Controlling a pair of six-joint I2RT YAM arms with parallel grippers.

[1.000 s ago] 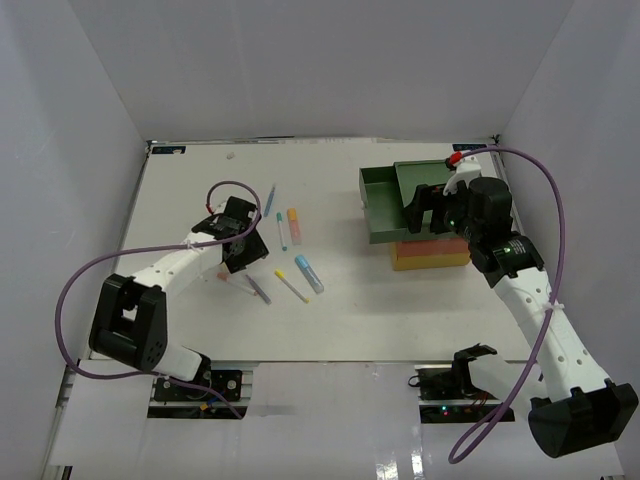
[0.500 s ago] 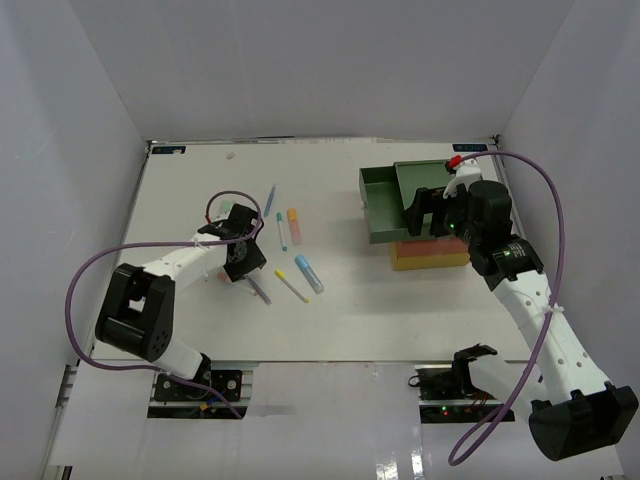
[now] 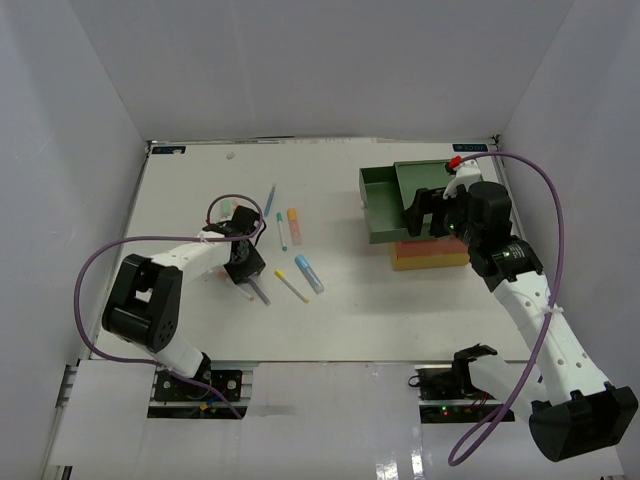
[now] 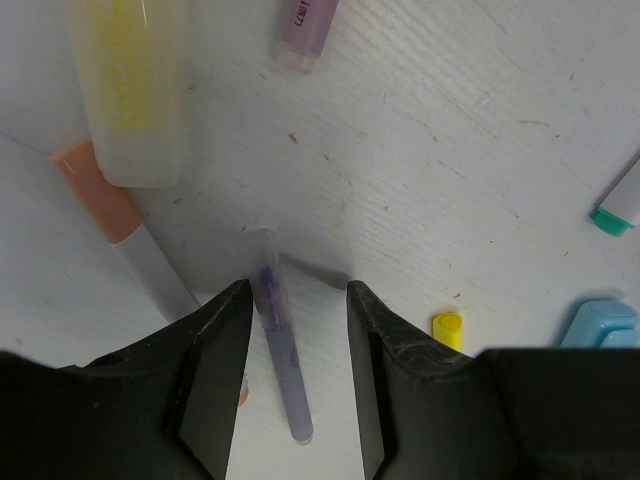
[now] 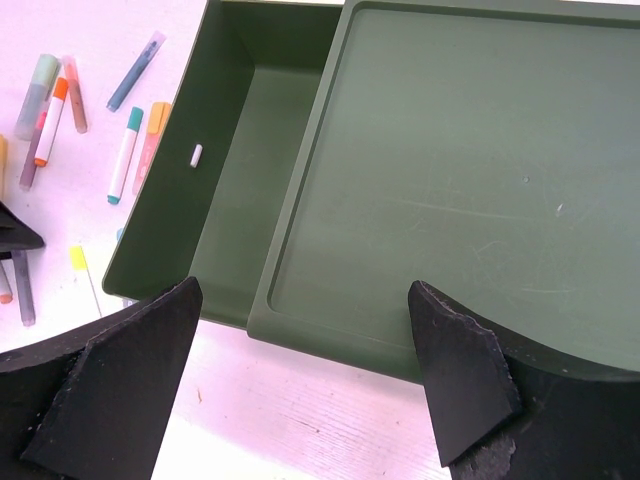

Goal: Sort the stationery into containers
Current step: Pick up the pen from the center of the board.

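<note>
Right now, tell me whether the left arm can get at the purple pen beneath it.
Probably yes: the purple pen lies between its open fingers, with nothing covering it.

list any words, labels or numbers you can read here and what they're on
Nothing reads clearly enough to quote.
Pale purple marker: dark print on the barrel, too blurred to read.
Yellow highlighter: yellow print along the barrel, too blurred to read.
Purple pen: dark marking, not legible.
Blue tag at the far left corner: too small.
</note>
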